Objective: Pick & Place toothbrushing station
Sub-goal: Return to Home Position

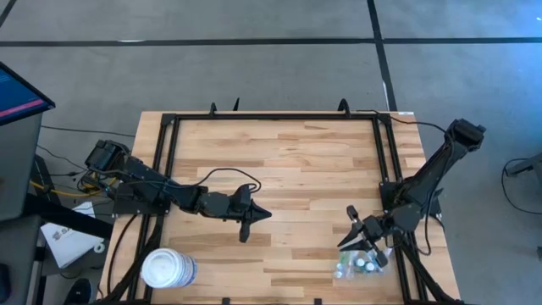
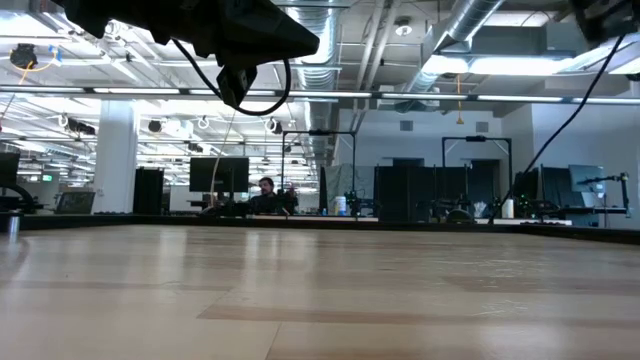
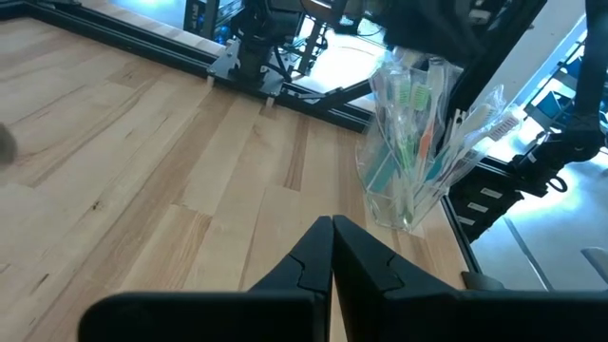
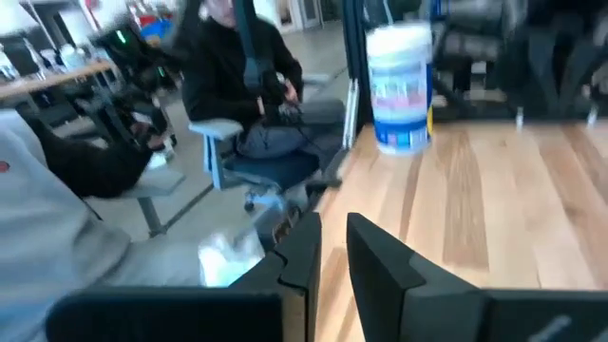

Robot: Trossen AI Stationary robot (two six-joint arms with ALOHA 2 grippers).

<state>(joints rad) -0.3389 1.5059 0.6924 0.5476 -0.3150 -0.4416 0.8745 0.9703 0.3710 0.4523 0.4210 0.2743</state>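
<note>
Brush-filled toothbrushing station (image 3: 413, 152); tub label (image 4: 399, 100) illegible

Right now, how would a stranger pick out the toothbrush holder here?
On the wooden table, look to the lower right corner of the overhead view, next to the right gripper. The toothbrushing station is a small clear plastic holder bristling with toothbrushes, unlike the large white round tub at the lower left.
</note>
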